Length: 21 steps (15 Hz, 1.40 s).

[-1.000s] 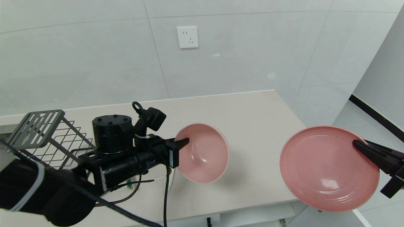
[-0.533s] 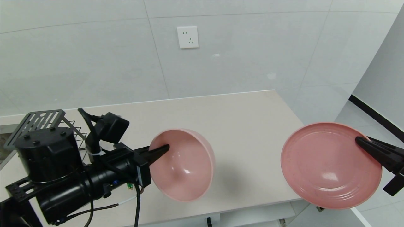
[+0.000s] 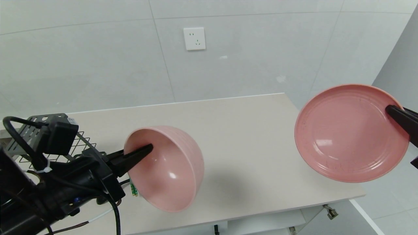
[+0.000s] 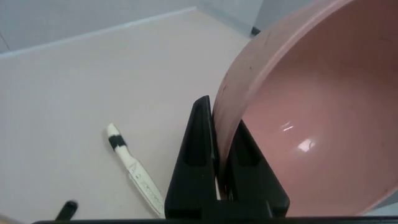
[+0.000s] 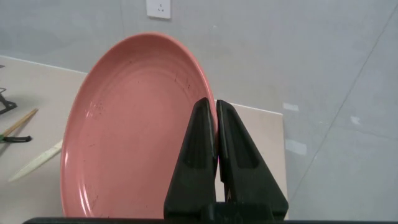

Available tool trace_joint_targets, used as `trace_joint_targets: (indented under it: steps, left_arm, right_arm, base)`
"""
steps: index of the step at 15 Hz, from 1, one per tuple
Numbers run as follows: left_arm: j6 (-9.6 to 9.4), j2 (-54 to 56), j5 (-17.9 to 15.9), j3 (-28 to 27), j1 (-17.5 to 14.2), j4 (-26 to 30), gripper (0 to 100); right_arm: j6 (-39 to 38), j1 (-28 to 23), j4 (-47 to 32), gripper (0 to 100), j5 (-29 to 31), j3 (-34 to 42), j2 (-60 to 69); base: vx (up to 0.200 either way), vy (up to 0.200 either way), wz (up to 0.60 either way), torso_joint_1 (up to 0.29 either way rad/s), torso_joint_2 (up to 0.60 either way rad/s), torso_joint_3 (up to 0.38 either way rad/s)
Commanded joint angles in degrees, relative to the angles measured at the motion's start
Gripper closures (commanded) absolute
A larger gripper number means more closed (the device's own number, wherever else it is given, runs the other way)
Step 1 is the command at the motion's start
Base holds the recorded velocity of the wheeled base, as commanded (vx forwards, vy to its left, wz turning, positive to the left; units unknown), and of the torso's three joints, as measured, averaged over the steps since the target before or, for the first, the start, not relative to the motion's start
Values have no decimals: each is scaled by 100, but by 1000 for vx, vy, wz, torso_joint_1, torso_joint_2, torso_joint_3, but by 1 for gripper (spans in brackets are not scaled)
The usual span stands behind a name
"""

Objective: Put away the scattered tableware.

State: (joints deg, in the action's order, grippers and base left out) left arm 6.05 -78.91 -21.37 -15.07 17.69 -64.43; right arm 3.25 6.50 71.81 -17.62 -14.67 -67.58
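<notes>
Wide-open beige table (image 3: 254, 137) in the middle, plenty of bare top between the two arms. The left gripper (image 3: 136, 154) holds the pink bowl (image 3: 169, 169) in the air above the table's front-left part, close to the front edge. Its fingers are clamped tight on the rim, one inside the hollow and one outside. Over on the far side, the right gripper (image 3: 393, 111) is pinched just as narrowly on the rim of the pink plate (image 3: 349, 130), which hangs in the air at the table's right edge.

Compared with a second ago, the left arm has pulled back to the left and the bowl has gone with it, tipped further onto its side. The plate has climbed and tilted steeper, face towards the camera.

The bowl's hollow shows the gripper finger and a gloss highlight. The dark wire rack (image 3: 36, 121) stands at the table's left rear, half hidden by the arm, so I cannot tell its contents. A white utensil (image 4: 134, 174) with a black band lies flat on the table below the bowl.
</notes>
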Motion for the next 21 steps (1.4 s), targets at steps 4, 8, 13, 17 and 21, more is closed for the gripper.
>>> trace_joint_targets:
  steps: [4, 8, 13, 17, 21]
  left_arm:
    - [116, -81, -43, -66, -46, -193, 100]
    - [257, -46, -43, 92, 24, -624, 100]
    - [-95, -529, 617, 224, 253, -1907, 100]
    - [-464, -1039, 3069, 65, 1035, -2311, 100]
    - [-710, -1496, 3218, 57, 1299, -2557, 100]
  right_arm:
    - [0, 642, 395, 100, 347, 43, -282]
    - [-71, 660, 491, 100, 654, 201, -457]
    - [-27, 677, 509, 100, 680, 166, -660]
    - [-9, 695, 711, 100, 672, 95, -765]
    - [61, 686, 1819, 100, 663, 122, -1661]
  base:
    - [0, 0, 0, 0, 0, 0]
    - [0, 0, 0, 0, 0, 0]
    - [0, 0, 0, 0, 0, 0]
    - [0, 0, 0, 0, 0, 0]
    - [0, 0, 0, 0, 0, 0]
